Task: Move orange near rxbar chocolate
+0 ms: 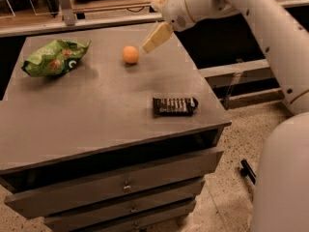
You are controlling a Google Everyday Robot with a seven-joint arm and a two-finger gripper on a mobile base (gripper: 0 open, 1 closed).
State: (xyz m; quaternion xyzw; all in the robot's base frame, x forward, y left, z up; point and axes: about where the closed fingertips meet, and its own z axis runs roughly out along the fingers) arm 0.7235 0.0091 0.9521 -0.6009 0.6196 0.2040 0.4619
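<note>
Landmark: orange (130,54), resting on the grey cabinet top (87,110), toward its far edge.
Gripper: gripper (155,38) hangs just beside the orange, on its right in the camera view and a little higher, angled down toward it. No contact shows.
Gripper opening: fully open.
Held object: none that I can see.
Rxbar chocolate: rxbar chocolate (175,106) lies flat, nearer the cabinet's front edge than the orange and off to the orange's right. The two are well apart, with bare top between them.
Green snack bag (54,58): crumpled, well apart from the orange on its left, and clear of the line from the orange to the bar.
Done so far: judging from the layout, only the approach. The arm is brought in close to the orange.
Left to do: grasp the orange, lift it, carry it forward and right to the bar, set it down beside the wrapper, let go.
Progress estimate: early. The orange is not yet gripped and is nowhere near its goal.
Risk: the round fruit may roll if nudged before it is secured.
</note>
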